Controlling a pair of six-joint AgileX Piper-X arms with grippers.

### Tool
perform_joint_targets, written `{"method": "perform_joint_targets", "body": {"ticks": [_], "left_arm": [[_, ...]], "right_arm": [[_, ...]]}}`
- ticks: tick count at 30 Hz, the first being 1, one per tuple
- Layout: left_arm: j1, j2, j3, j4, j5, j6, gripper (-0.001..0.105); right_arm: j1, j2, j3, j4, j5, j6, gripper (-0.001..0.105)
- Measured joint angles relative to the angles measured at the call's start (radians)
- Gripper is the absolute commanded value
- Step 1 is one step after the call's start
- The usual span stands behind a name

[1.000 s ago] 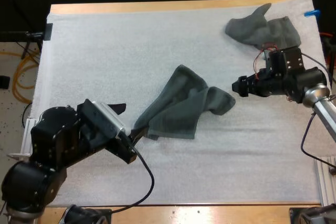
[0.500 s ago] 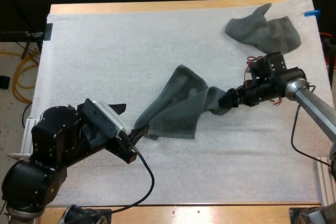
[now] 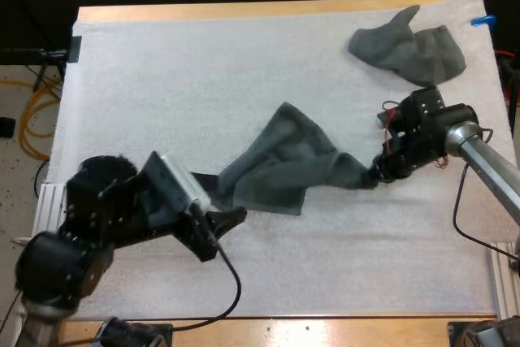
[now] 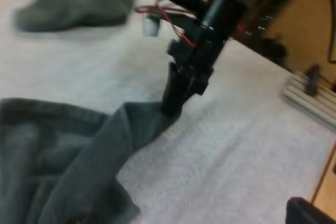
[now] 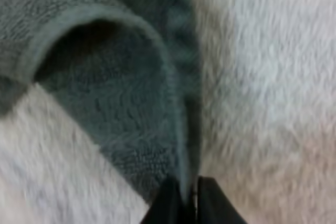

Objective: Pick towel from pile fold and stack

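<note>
Since the right tool (image 3: 375, 178) has its two fingers pinched tight on the thin hemmed edge at the towel's (image 3: 280, 170) right-hand corner, I'd say the step in hand is spreading the thing out flat before any fold. The left tool (image 3: 218, 201) hovers high above the table with its fingers standing apart. The cloth is well below them, and isn't gripped as far as I can see. So my take: get that left tool closed on its corner first, low to the mat, then draw the two corners gently away from each other. Pull hard from one side alone and I reckon the whole towel just slides.

The towel lies mid-mat, bunched into a diagonal ridge with one fold rolled over itself. It's dark grey-green terry, looped and fuzzy up close, with a flatter woven band along the edge. That band is the best bit to pinch since it's thin and firm. Floppy stuff, no shape of its own. The white mat (image 3: 162, 103) underneath looks fibrous and a bit grippy, so expect some drag. A second crumpled towel (image 3: 406, 50) sits in a lump near the far right corner of the counter (image 3: 244, 10), well apart from both tools.
</note>
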Motion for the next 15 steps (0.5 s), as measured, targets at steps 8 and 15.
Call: {"method": "perform_joint_targets", "body": {"ticks": [8,15], "left_arm": [[-0.213,0.173,0.0,-0.029,0.001,0.056,0.068],[-0.334,0.342,0.0,-0.161,-0.168,0.066,0.068]], "right_arm": [[0.0,-0.168,0.107,0.002,0.181,-0.069,0.001],[0.0,-0.284,0.236,-0.098,0.395,0.014,0.001]]}}
